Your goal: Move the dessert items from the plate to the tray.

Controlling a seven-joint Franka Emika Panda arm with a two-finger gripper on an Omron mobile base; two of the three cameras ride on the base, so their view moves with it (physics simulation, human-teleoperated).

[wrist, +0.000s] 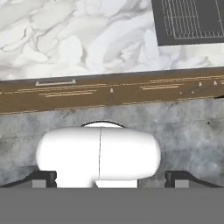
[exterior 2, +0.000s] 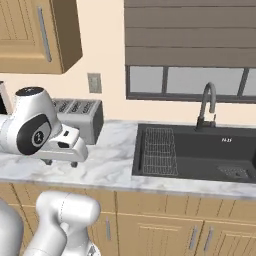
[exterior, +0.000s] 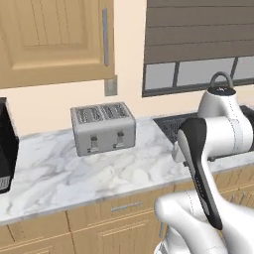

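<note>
Looking down from the hand view, I see my end effector (wrist: 109, 179) with its two dark finger tips (wrist: 43, 178) set wide apart and nothing between them, so it is open and empty. It hangs out in front of the desk (wrist: 65, 39), over the grey floor (wrist: 183, 131), facing the brown cabinet fronts (wrist: 131, 89) below the desk's front edge.

On the marble desk, a silver four-slot toaster (exterior: 103, 128) stands near the back edge against the wall, and a black appliance (exterior: 6, 146) sits at the far left edge. A dark sink (exterior 2: 200, 150) is sunk into the right part of the desk, with a wire rack (exterior 2: 160, 150) lying in its left half and a curved tap (exterior 2: 207, 105) behind it.

I cannot find the dessert pieces, their plate or the blue tray from any of my cameras.
</note>
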